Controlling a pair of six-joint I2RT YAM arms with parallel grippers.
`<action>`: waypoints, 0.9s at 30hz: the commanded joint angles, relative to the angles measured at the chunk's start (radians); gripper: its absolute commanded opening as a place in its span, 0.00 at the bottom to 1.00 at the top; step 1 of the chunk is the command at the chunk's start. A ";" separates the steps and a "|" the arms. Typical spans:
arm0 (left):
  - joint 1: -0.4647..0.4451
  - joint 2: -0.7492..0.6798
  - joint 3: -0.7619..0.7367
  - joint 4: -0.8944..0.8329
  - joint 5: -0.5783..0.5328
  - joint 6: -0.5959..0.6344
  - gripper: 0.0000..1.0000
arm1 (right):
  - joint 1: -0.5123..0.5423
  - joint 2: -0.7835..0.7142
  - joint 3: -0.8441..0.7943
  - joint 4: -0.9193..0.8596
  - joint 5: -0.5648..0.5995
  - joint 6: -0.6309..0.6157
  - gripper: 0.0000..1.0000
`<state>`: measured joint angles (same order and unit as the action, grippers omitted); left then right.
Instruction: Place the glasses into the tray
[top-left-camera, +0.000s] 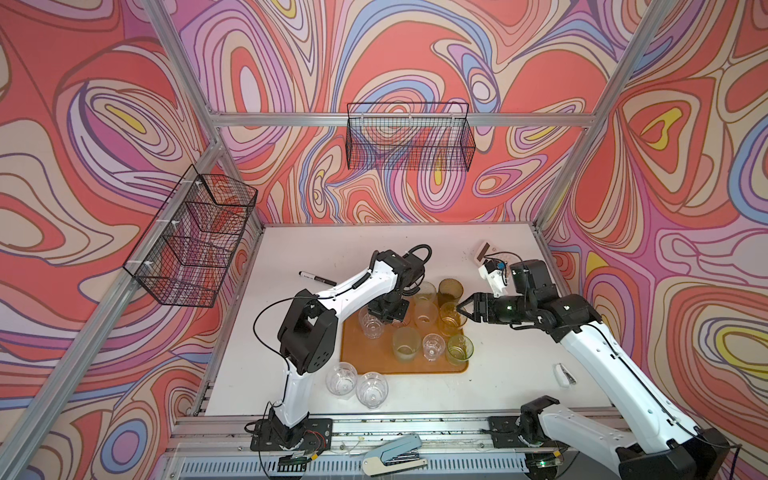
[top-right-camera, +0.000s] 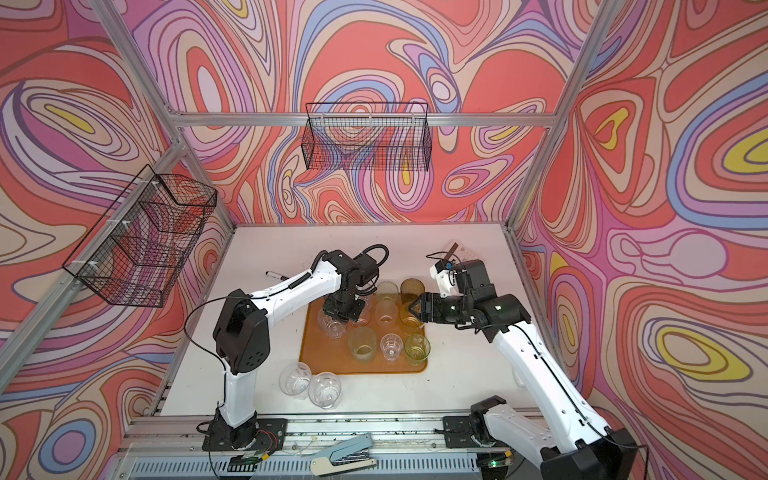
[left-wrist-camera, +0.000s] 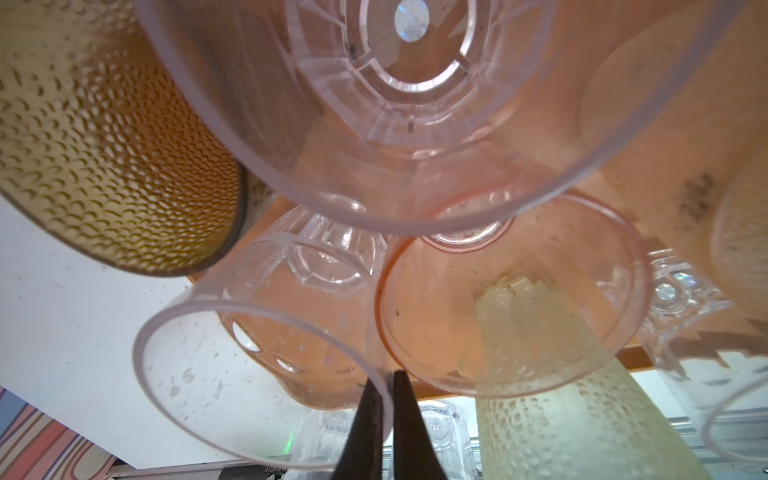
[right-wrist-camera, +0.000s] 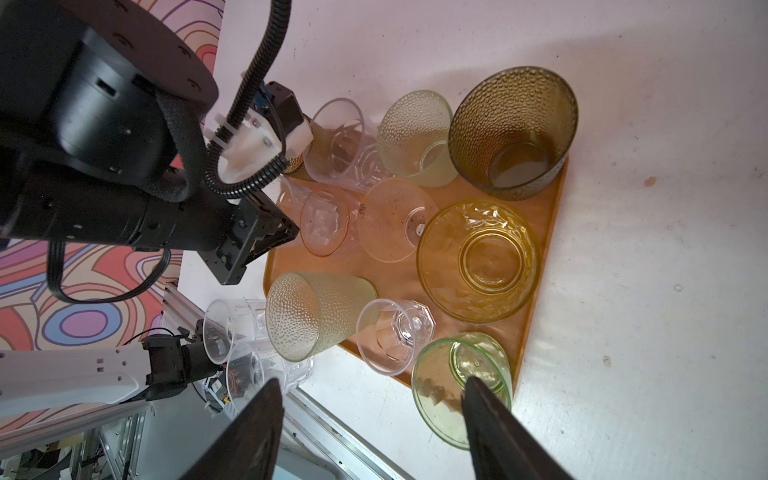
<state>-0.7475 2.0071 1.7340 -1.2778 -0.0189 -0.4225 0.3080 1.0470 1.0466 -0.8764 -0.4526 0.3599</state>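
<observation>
The orange-brown tray (top-left-camera: 415, 368) (right-wrist-camera: 548, 232) lies mid-table with several glasses standing on it: olive-brown (top-left-camera: 450, 291) (right-wrist-camera: 513, 133), amber-yellow (right-wrist-camera: 478, 262), pale green (top-left-camera: 405, 344), bright green (top-left-camera: 460, 349) (right-wrist-camera: 461, 386), pink and clear ones. My left gripper (top-left-camera: 380, 322) (left-wrist-camera: 386, 386) points down over the tray's left side. It is shut on the rim of a clear glass (top-left-camera: 371, 324) (left-wrist-camera: 257, 332), one finger inside and one outside. My right gripper (top-left-camera: 459, 309) (right-wrist-camera: 372, 382) hangs open above the amber-yellow glass, holding nothing. Two clear glasses (top-left-camera: 341, 378) (top-left-camera: 372, 390) stand on the table in front of the tray.
A black marker (top-left-camera: 317, 277) lies behind the left arm. A small device (top-left-camera: 482, 251) sits at the back right and a white object (top-left-camera: 564, 375) by the right arm. A stapler (top-left-camera: 392, 455) lies on the front rail. Wire baskets (top-left-camera: 409, 137) (top-left-camera: 195, 237) hang on the walls.
</observation>
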 joint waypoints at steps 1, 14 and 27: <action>-0.006 0.015 0.024 -0.009 -0.004 0.000 0.11 | -0.001 -0.011 0.003 -0.008 0.008 -0.012 0.71; -0.009 -0.021 0.029 -0.011 -0.009 -0.015 0.27 | -0.001 -0.016 0.001 -0.006 0.004 -0.009 0.71; -0.008 -0.086 0.082 -0.073 -0.026 -0.025 0.28 | -0.001 -0.015 -0.002 0.001 -0.003 -0.005 0.71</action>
<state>-0.7486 1.9701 1.7866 -1.2919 -0.0273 -0.4313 0.3080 1.0470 1.0466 -0.8825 -0.4534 0.3599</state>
